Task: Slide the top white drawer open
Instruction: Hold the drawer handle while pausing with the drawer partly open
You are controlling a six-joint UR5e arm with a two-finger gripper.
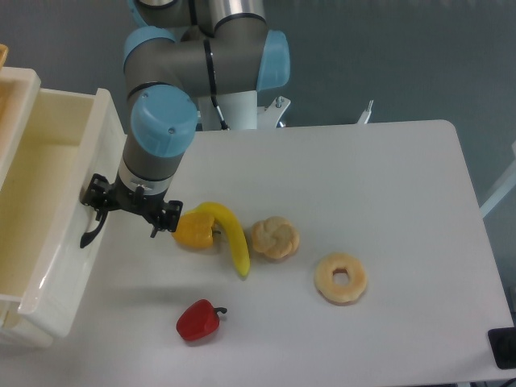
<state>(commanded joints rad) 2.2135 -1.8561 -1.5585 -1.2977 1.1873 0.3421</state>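
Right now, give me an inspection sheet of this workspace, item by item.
Surface: white table, bare patches look clean.
Job's things: top drawer pulled well out of the cabinet, inside looks empty; black handle at its front.
Clutter: yellow pepper touching a banana, bun, doughnut, red pepper.
Grippers: gripper at the handle; jaws open.
Cables: nothing seen.
Surroundings: grey-blue backdrop; dark object at the lower right corner.
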